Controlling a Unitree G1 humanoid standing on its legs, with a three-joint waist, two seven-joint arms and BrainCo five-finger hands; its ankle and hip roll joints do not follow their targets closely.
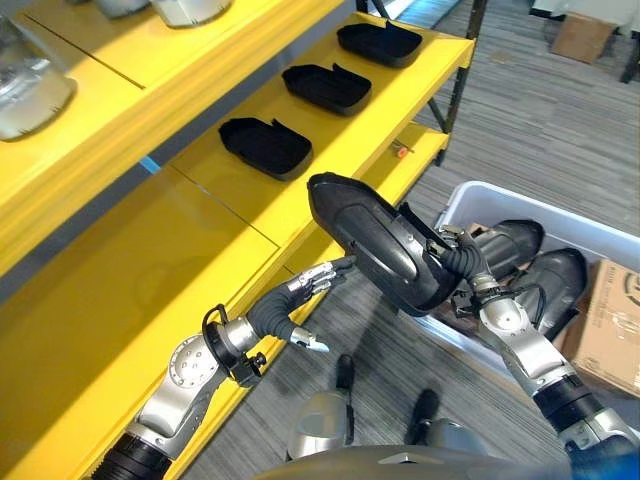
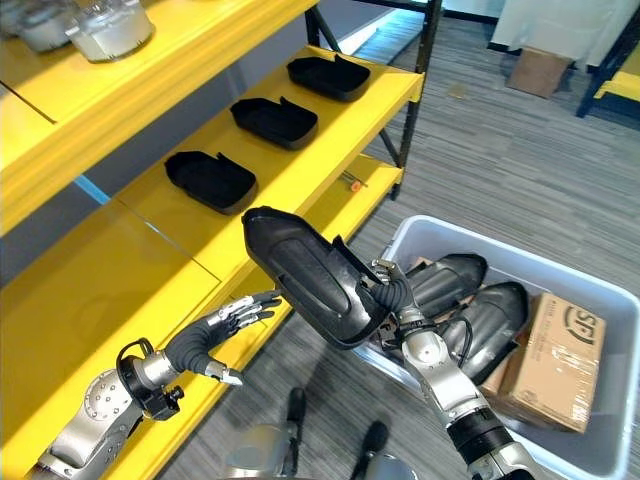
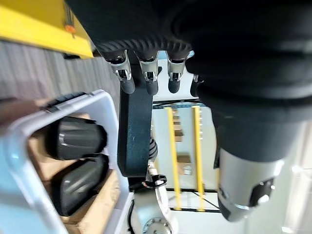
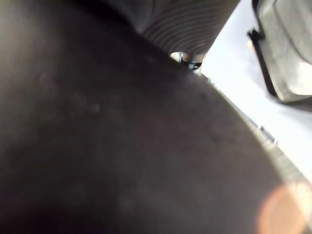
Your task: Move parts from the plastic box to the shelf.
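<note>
I am gripping the large black moulded plastic part [image 1: 375, 240] in my right hand [image 1: 462, 262], fingers curled round its near end, carrying it between the grey plastic box [image 2: 600, 330] and the yellow metal shelf [image 1: 230, 200]; my left hand [image 1: 310, 285] is reaching up, fingers straight and just short of its side; next I judge it needs lowering flat beside the three black parts [image 1: 265, 145] already shelved.
</note>
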